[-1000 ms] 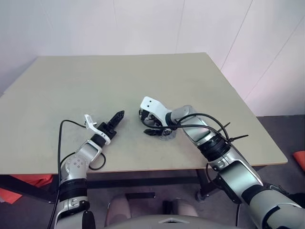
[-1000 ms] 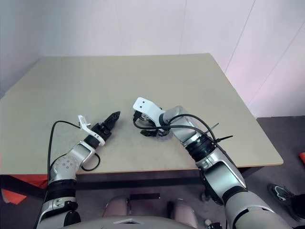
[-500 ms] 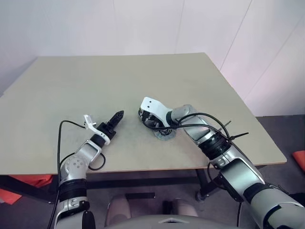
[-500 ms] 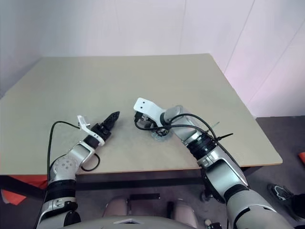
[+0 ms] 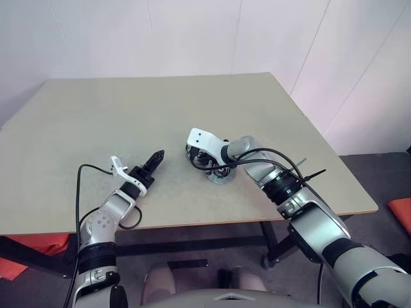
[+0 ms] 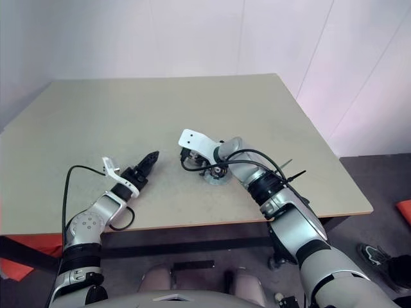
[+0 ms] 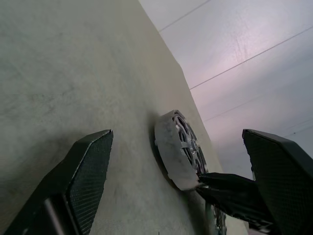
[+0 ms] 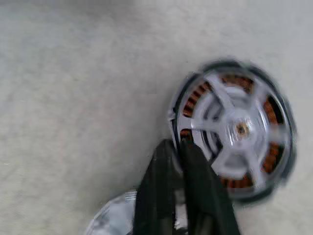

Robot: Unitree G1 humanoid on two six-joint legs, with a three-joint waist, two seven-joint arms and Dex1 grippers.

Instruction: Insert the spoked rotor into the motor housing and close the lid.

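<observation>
Copper-wound motor housing point(image 8: 234, 132) just beyond right gripper's point(image 8: 182, 147) closed, empty jaws.

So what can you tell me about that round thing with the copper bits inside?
The motor housing is a silvery-grey round puck lying flat on the table. Coppery-brown windings show between pale silvery spokes that meet at a small central hub. The right gripper, shut, has its black fingertips at the puck's rim.

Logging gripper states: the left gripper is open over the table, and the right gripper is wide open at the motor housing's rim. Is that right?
Not quite: the right gripper is shut, its fingers together at the motor housing's rim, as the right wrist view shows. The rest stands.
</observation>
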